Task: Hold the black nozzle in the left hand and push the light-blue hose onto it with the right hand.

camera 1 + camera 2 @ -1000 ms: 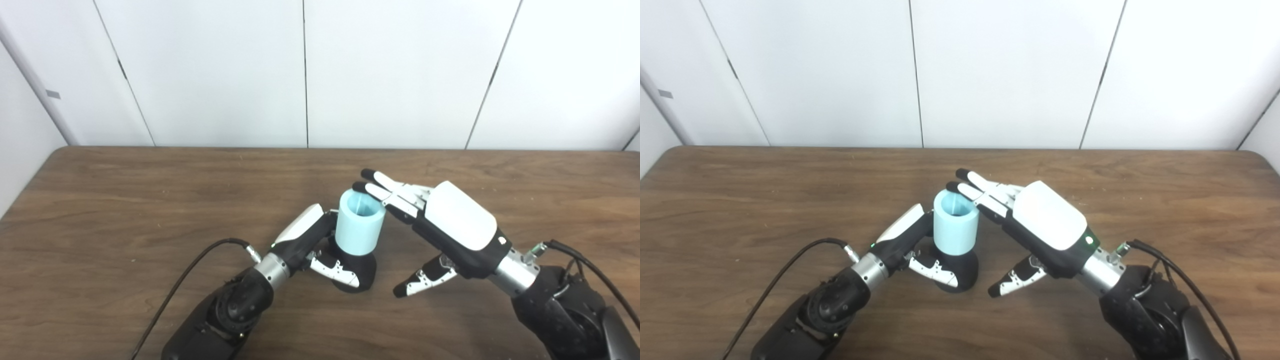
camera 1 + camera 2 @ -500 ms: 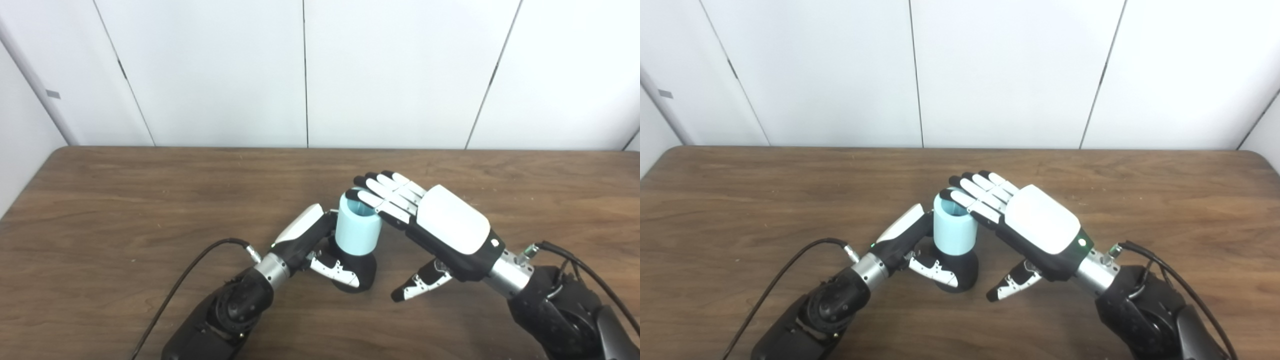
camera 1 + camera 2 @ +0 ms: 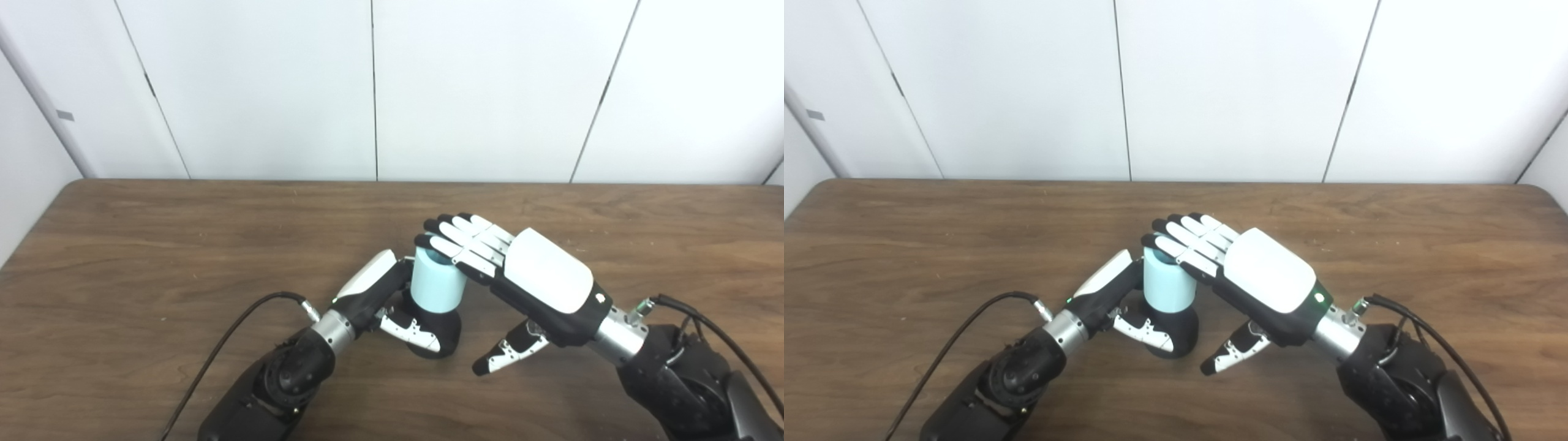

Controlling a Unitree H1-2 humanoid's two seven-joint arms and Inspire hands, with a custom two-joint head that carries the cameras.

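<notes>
Left eye view: the black nozzle [image 3: 442, 334] stands upright near the middle of the brown desk [image 3: 153, 257], with the light-blue hose [image 3: 433, 283] seated upright on top of it. The left hand [image 3: 392, 303] is wrapped around the nozzle's base, thumb across its front, holding it. The right hand [image 3: 520, 275] lies palm-down over the hose, its flat fingers [image 3: 453, 239] close together and covering most of the hose's open top; it grips nothing, and its thumb hangs clear below, to the right of the nozzle.

Right eye view: the same stack sits a little left of centre, hose [image 3: 1167, 288] above nozzle [image 3: 1179, 334]. The left hand [image 3: 1121, 306] clasps the nozzle. The right hand [image 3: 1249, 275] rests its outstretched fingers on the hose's rim, thumb apart from the nozzle. A black cable [image 3: 961, 334] trails from the left wrist.
</notes>
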